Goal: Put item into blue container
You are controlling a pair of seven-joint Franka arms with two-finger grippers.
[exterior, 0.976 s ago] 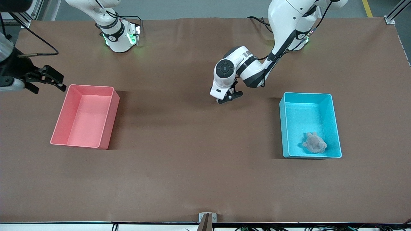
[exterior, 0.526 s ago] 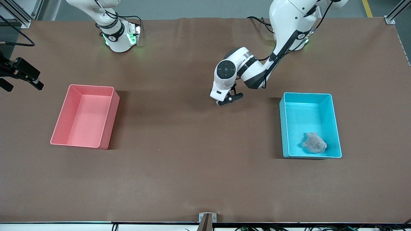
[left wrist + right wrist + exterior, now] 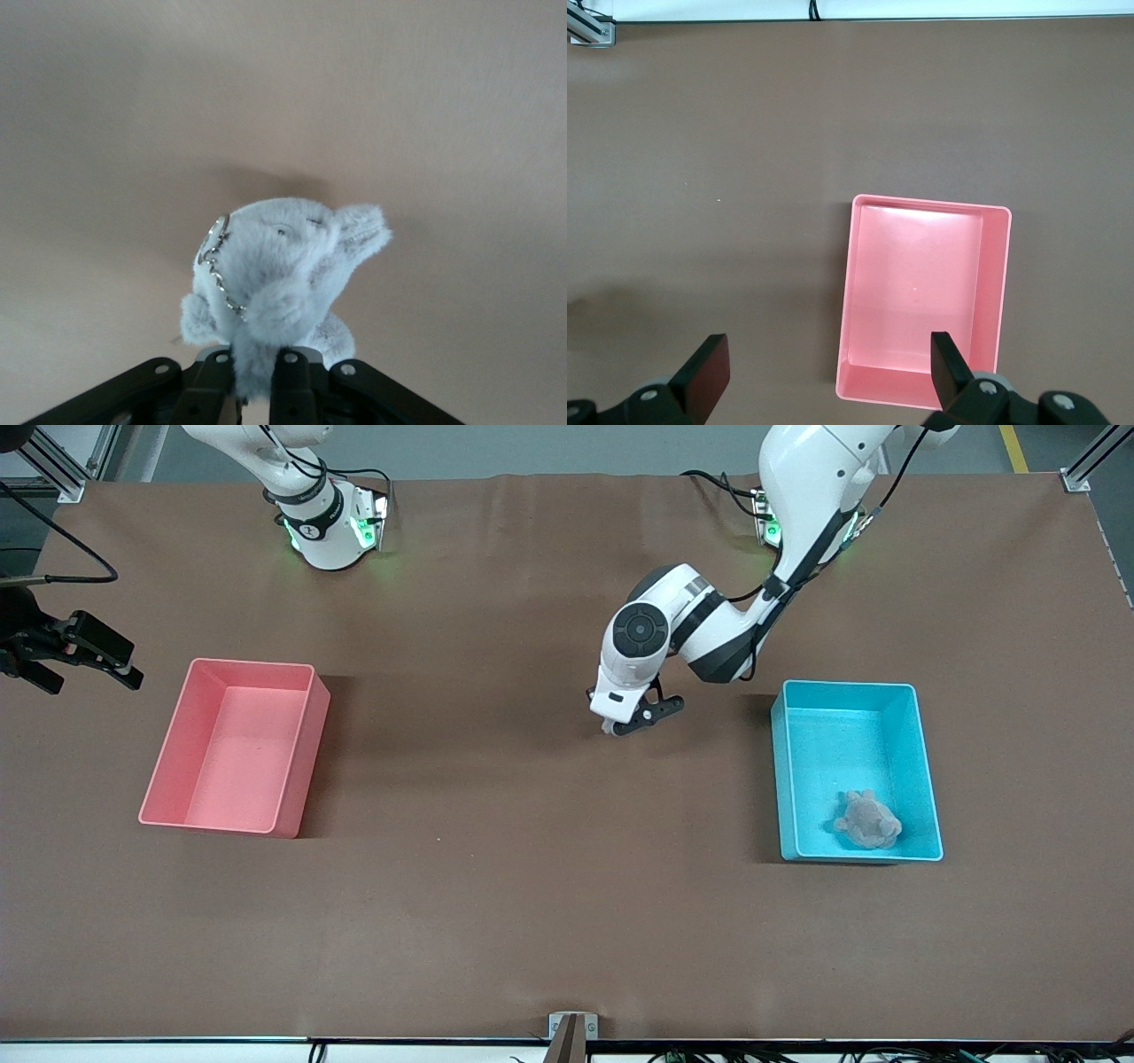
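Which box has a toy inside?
The blue container, at the left arm's end of the table. A small grey plush toy lies in it. The pink bin holds nothing.

The table (image 3: 549, 886) lies bare across the frame's lower half and centre. Obstacles: the pink bin (image 3: 168, 757) at mid-left, the blue bin (image 3: 926, 779) at mid-right with a plush toy (image 3: 868, 821) inside.

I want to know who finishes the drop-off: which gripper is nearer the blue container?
Left. The left gripper, shut on a plush toy, is over the table beside the blue container. The right gripper waits by the pink bin.
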